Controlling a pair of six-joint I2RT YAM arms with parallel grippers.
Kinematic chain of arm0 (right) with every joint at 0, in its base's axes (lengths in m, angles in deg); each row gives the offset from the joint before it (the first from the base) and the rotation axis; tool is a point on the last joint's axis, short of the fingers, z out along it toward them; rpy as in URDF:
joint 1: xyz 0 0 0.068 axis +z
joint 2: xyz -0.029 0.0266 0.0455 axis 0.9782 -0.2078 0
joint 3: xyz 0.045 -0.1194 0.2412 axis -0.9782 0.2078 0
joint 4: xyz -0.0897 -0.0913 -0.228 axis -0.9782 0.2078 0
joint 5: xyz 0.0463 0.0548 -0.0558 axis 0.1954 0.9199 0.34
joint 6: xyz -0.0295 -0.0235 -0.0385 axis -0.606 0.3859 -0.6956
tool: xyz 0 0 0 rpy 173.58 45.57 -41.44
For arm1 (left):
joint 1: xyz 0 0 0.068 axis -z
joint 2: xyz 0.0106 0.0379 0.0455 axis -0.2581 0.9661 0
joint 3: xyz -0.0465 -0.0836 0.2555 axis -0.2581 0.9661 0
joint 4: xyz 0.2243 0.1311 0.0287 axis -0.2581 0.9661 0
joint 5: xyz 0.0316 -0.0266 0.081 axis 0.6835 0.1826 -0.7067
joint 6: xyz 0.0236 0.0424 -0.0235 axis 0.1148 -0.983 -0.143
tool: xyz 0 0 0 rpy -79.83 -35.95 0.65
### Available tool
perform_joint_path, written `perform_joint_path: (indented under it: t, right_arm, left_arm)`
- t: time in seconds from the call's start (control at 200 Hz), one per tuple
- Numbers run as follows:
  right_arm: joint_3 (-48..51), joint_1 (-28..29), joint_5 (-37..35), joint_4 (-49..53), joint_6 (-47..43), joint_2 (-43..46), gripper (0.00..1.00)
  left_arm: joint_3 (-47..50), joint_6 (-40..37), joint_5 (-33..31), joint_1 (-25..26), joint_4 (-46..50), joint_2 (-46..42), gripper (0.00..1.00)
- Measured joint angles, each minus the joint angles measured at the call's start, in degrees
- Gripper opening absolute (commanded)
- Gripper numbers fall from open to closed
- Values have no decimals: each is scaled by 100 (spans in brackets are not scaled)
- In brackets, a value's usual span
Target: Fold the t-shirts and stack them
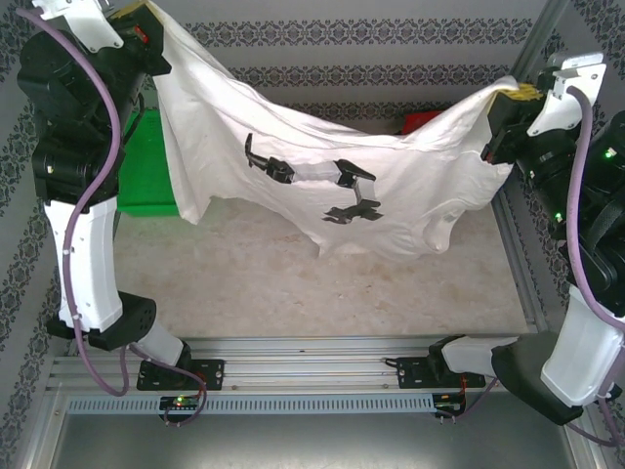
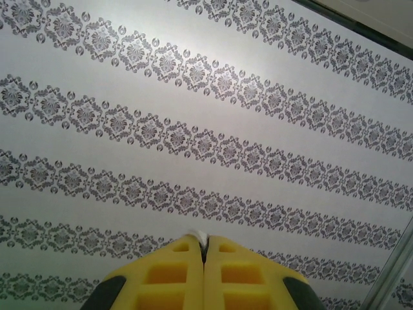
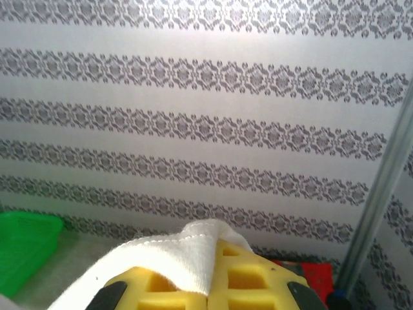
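Plainly we are early: left pincer (image 2: 204, 245) and right pincer (image 1: 516, 94) grasp the large white cloth t-shirt (image 1: 322, 186) spread above the tabletop (image 1: 254, 288), with folding and stacking yet to do.

Green plastic basket (image 1: 142, 176) sits on the left side of the surface (image 1: 244, 283), which has a pale, speckled stone look. The walls (image 1: 391, 34) all round have grey floral-stripe wallpaper. Aluminium rails (image 1: 312, 376) run along the near edge, and there's a metal post (image 3: 381, 187) at the back right corner.
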Motion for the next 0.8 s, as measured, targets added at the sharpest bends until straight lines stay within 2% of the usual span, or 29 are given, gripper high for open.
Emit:
perform_joint_path:
  t: [0.155, 0.295, 0.42, 0.624, 0.799]
  right_arm:
    - [-170, -459, 420, -177, 11, -496, 0]
    - [-240, -1370, 1370, -492, 323, -1263, 0]
    - [-675, -1882, 2135, -793, 745, -2256, 0]
    - [-2245, -2487, 3211, -1757, 2114, -4175, 0]
    - [-2393, -2951, 3622, -3467, 3727, -4865, 0]
  left_arm:
    - [-269, 210, 190, -122, -208, 555, 0]
    - [-348, 444, 365, -155, -483, 1099, 0]
    - [-680, 850, 664, -310, -815, 1753, 0]
    - [-1121, 2225, 1231, -907, -1996, 2874, 0]
    - [-1349, 3263, 1346, -1311, -2970, 3587, 0]
